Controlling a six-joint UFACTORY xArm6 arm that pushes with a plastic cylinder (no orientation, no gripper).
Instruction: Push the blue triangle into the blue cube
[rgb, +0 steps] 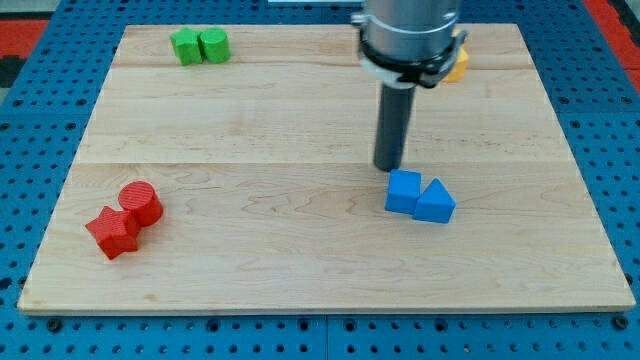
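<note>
The blue cube (403, 191) lies right of the board's centre. The blue triangle (435, 202) sits against the cube's right side, touching it. My tip (388, 166) stands just above the cube's upper left corner, very close to it and apart from the triangle. The rod rises from there to the arm's body at the view's top.
Two green blocks (199, 46) sit side by side at the top left. A red cylinder (141, 203) and a red star-shaped block (112, 232) lie at the lower left. A yellow block (456, 62) shows partly behind the arm at the top. The wooden board (300, 130) ends at a blue pegboard.
</note>
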